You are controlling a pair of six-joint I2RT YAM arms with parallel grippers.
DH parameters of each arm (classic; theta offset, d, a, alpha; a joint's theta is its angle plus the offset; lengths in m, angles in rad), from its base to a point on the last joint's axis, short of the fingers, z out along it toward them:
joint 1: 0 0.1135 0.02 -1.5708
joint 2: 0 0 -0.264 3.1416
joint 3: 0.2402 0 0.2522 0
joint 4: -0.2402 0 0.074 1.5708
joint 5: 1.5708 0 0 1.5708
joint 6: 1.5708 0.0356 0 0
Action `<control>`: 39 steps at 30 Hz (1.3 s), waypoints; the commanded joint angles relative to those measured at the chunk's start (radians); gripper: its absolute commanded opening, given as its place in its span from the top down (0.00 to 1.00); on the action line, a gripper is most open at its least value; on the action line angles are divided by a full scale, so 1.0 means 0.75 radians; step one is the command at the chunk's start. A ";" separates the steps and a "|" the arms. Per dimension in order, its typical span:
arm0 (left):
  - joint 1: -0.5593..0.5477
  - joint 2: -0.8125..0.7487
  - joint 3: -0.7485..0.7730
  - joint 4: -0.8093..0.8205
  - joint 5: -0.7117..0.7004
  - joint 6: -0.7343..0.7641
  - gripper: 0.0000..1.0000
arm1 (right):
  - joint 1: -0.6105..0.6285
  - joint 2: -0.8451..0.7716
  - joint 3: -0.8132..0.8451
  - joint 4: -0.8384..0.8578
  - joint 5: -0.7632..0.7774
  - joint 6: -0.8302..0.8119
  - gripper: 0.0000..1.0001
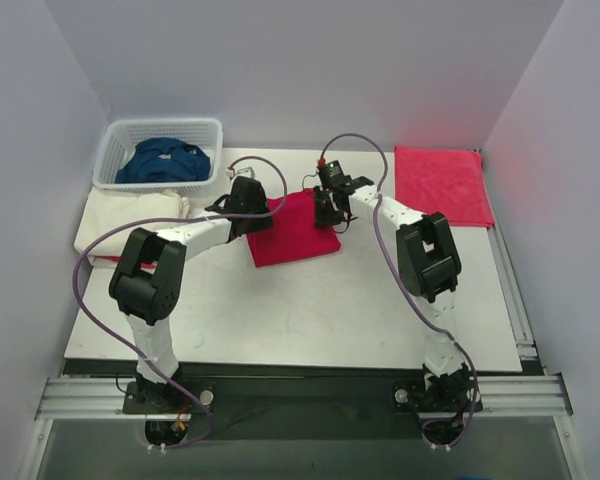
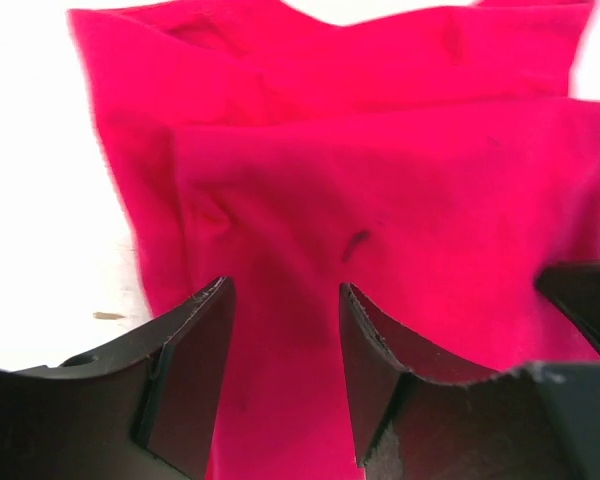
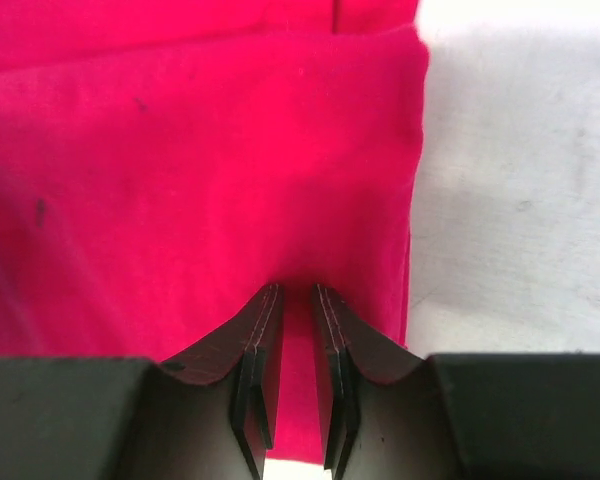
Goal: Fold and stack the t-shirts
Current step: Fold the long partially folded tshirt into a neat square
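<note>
Overhead view with both wrist views. We see the crimson t-shirt (image 1: 292, 238) lying folded at the middle of the table (image 1: 310, 310), one arm at each side of it. The left gripper (image 2: 285, 290) is at the shirt's left edge with its jaws spread; red cloth shows in the gap between them, and nothing is clamped. The right gripper (image 3: 292, 292) is at the shirt's right edge, and we read its fingers (image 3: 260, 320) as slightly open, with the red fabric beyond their tips and not clamped (bare table shows just to the right of that edge). A second red t-shirt (image 1: 440, 185) lies folded flat at the far right corner. The dark blue t-shirt (image 1: 163, 160) is bunched inside the white basket (image 1: 160, 122) at far left. The cream-white t-shirt (image 1: 130, 220) lies just in front of the basket.
</note>
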 commanded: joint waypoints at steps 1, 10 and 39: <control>-0.019 0.055 0.110 -0.133 -0.214 -0.033 0.44 | 0.003 0.026 0.022 -0.049 -0.044 -0.006 0.81; -0.040 0.196 0.254 -0.468 -0.471 -0.048 0.44 | 0.001 0.082 0.010 -0.077 -0.087 0.029 0.82; 0.122 -0.331 -0.265 -0.390 -0.322 -0.169 0.45 | 0.176 -0.100 -0.385 -0.108 -0.016 0.307 0.91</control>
